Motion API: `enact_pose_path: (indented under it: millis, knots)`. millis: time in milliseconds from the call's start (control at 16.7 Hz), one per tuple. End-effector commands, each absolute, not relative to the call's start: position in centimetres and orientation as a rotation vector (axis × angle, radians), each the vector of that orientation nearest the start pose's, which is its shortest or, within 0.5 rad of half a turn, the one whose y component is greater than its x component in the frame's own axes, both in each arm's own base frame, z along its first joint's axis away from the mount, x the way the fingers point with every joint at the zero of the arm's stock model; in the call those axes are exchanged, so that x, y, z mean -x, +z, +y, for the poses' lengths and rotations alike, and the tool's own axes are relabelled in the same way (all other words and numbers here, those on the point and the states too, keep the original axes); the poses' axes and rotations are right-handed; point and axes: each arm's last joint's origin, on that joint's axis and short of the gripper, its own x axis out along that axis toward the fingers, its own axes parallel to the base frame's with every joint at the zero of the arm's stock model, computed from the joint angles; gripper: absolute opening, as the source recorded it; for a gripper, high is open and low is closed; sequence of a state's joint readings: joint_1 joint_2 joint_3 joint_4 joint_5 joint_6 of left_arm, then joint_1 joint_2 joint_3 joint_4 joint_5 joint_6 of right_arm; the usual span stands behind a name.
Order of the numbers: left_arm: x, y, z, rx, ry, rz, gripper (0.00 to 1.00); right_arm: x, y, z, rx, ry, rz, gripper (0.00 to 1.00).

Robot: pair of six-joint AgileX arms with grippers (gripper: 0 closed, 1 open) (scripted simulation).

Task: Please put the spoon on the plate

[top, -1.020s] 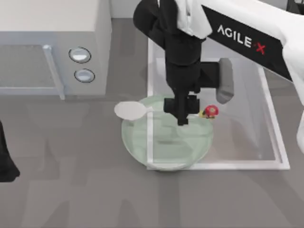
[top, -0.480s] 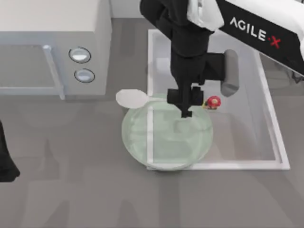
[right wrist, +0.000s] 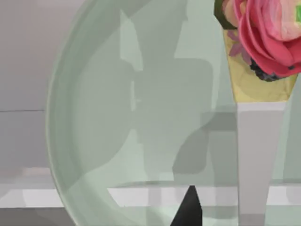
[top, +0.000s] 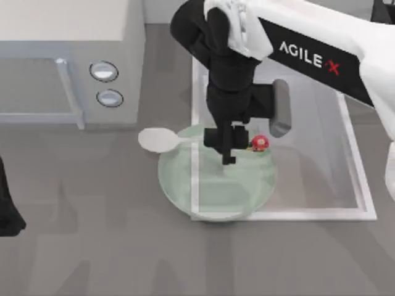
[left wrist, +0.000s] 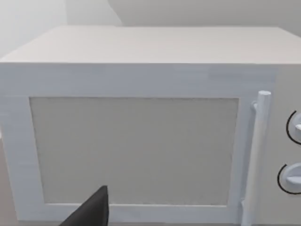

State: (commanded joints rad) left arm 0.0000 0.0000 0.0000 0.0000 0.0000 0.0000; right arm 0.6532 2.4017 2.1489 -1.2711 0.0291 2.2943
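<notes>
My right gripper (top: 228, 150) hangs over the far half of the pale green plate (top: 185, 182), shut on the handle of the white spoon (top: 158, 140). The spoon lies level across the plate's far edge. Its oval bowl sticks out past the rim to the left, and its red-and-yellow ornament (top: 259, 143) sits right of the fingers. In the right wrist view the spoon's handle (right wrist: 256, 155) and ornament (right wrist: 263, 42) hover above the plate (right wrist: 108, 122), with a dark fingertip (right wrist: 188, 209) at the edge. My left arm (top: 7, 209) stays parked at the table's left edge.
A white microwave (top: 68, 61) with two round knobs stands at the back left, and it faces the left wrist camera (left wrist: 136, 141). The white rectangular sink basin (top: 355, 179) lies at the right. The plate overlaps the basin's left rim.
My right gripper, still holding the spoon, first drew back, then came forward and to the left. The spoon's bowl now reaches farther past the plate's left rim. The left arm has not moved.
</notes>
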Motion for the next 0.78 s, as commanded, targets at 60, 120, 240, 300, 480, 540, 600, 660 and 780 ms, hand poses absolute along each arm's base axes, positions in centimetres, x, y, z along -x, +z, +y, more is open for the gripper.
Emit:
enact_pose_path:
  millis: [60, 120, 240, 300, 480, 540, 600, 660, 780]
  knots:
    - [-10.6, 16.0, -0.1, 0.0, 0.0, 0.0, 1.0, -37.6, 16.8, 29.7, -1.272, -1.215, 1.158, 0.0]
    - [-10.6, 16.0, -0.1, 0.0, 0.0, 0.0, 1.0, -37.5, 16.0, 29.8, -1.258, -1.222, 1.164, 0.0]
    - [-10.6, 16.0, -0.1, 0.0, 0.0, 0.0, 1.0, -37.4, 14.3, 30.0, -1.226, -1.244, 1.174, 0.0]
    - [-10.6, 16.0, -0.1, 0.0, 0.0, 0.0, 1.0, -37.3, 13.6, 30.1, -1.21, -1.257, 1.177, 0.0]
    - [-10.6, 16.0, -0.1, 0.0, 0.0, 0.0, 1.0, -37.3, 13.6, 30.1, -1.209, -1.258, 1.177, 0.0]
    - [-10.6, 16.0, -0.1, 0.0, 0.0, 0.0, 1.0, -37.3, 13.6, 30.1, -1.209, -1.258, 1.177, 0.0]
    - [-10.6, 16.0, -0.1, 0.0, 0.0, 0.0, 1.0, -37.3, 13.6, 30.1, -1.209, -1.258, 1.177, 0.0]
    - [-10.6, 16.0, -0.1, 0.0, 0.0, 0.0, 1.0, -37.3, 13.6, 30.1, -1.209, -1.258, 1.177, 0.08]
    - [-10.6, 16.0, -0.1, 0.0, 0.0, 0.0, 1.0, -37.3, 13.6, 30.1, -1.209, -1.258, 1.177, 0.23]
